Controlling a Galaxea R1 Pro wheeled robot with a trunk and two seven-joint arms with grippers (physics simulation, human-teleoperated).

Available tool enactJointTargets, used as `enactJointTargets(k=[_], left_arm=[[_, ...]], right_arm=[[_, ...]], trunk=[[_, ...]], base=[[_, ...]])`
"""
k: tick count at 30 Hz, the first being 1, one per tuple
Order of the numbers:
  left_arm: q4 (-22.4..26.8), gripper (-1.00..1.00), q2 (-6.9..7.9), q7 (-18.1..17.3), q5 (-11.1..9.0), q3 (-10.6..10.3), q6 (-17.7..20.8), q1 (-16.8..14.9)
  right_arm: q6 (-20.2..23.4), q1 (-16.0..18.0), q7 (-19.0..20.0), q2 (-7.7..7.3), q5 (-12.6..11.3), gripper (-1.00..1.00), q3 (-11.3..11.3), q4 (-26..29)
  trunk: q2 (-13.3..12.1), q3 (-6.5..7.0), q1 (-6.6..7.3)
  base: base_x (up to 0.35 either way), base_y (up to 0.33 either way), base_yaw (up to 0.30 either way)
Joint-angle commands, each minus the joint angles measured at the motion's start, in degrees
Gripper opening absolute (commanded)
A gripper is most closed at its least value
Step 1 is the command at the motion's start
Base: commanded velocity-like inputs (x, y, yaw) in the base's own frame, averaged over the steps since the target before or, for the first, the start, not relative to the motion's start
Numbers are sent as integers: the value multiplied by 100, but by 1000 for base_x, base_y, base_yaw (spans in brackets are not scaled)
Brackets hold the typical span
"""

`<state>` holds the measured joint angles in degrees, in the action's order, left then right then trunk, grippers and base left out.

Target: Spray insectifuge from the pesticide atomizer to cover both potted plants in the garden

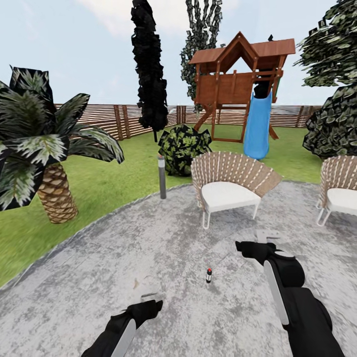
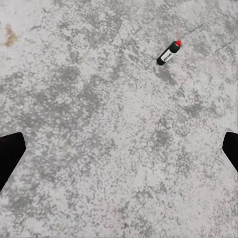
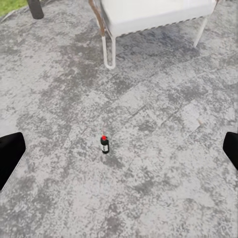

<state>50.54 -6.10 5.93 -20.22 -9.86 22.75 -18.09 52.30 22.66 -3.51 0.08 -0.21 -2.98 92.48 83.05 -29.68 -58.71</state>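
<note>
The pesticide atomizer (image 1: 209,275) stands upright on the round grey stone patio (image 1: 99,277), a slim dark bottle with a white band and red tip. In the left wrist view the atomizer (image 2: 169,52) is small and far beyond the fingers. It also stands ahead in the right wrist view (image 3: 104,144). My left gripper (image 1: 151,296) hangs open to the bottle's left, well short of it. My right gripper (image 1: 265,238) is open, up and to the right of it. Both wrist views show wide-spread fingers (image 2: 10,153) (image 3: 10,156) with nothing between them. The potted plants are out of view.
A wicker chair with a white cushion (image 1: 229,187) stands just beyond the bottle, and a second chair (image 1: 341,193) is at the right edge. A grey post (image 1: 161,176), a round dark bush (image 1: 183,148), a palm (image 1: 44,148) and a playhouse slide (image 1: 258,124) lie further off on the lawn.
</note>
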Motion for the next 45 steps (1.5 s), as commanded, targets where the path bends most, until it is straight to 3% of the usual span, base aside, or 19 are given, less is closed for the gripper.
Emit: enactJointTargets(k=[1, 8, 23, 29, 45], left_arm=[[9, 100, 4, 60, -61, -17, 20, -2], [9, 100, 4, 68, -52, -27, 19, -2], [9, 100, -21, 83, -60, -26, 10, -2], [9, 100, -111, 95, -59, -25, 2, -2], [9, 100, -118, 128, -52, 38, 2, -6]], right_arm=[[31, 23, -20, 1, -4, 100, 4, 6], [40, 73, -12, 9, -5, 100, 7, 6], [60, 145, -11, 23, 2, 100, 9, 6], [0, 134, -19, 9, 25, 100, 47, 6], [-9, 168, -27, 2, 30, 100, 51, 6]], trunk=[[3, -6, -2], [3, -6, -2], [3, -6, -2], [3, -6, -2], [3, -6, -2]], base=[[201, 248, -8], [220, 231, -99], [258, 199, -269], [131, 285, -277], [82, 307, -277]])
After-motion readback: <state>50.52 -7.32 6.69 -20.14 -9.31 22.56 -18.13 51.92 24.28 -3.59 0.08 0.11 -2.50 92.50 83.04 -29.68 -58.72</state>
